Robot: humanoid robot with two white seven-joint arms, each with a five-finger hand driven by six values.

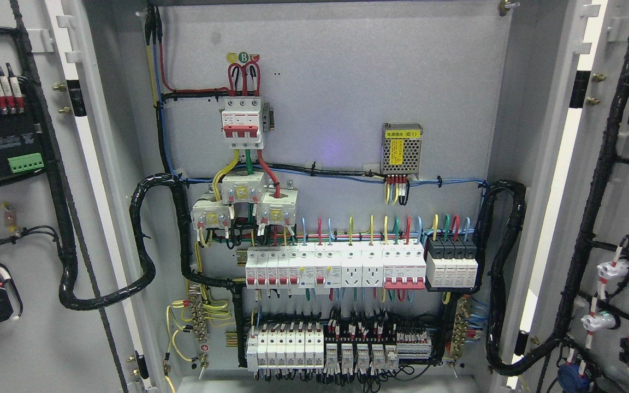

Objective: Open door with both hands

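Head view: cabinet interior, both doors swung wide.

Left door [30, 229]: open, inner face turned to the camera, carrying a black terminal block with a green connector and a black cable loom that loops across into the cabinet.

Right door [609, 218]: open, inner face likewise exposed, carrying black looms and white lamp or switch backs with red-and-white leads.

Back panel [336, 109]: grey, fully exposed between the doors. Fitted items: main breaker [242, 123] with red toggles at upper middle; three white current transformers just below it; small power supply [401, 148] with yellow label at the right; a row of white breakers and sockets [336, 267] across the middle; a lower row of relays and terminals [336, 349] near the bottom edge.

Task status, judged: the opening looks complete. Both leaves stand well apart from the frame and nothing of the interior is covered. Nothing appears left to do beyond, perhaps, withdrawing the arms, if that has not been done.

Robot hand, left: not in view; finger state cannot be told.

Robot hand, right: not in view; finger state cannot be told. Neither arm shows at the lower edge, and no hand touches either door.
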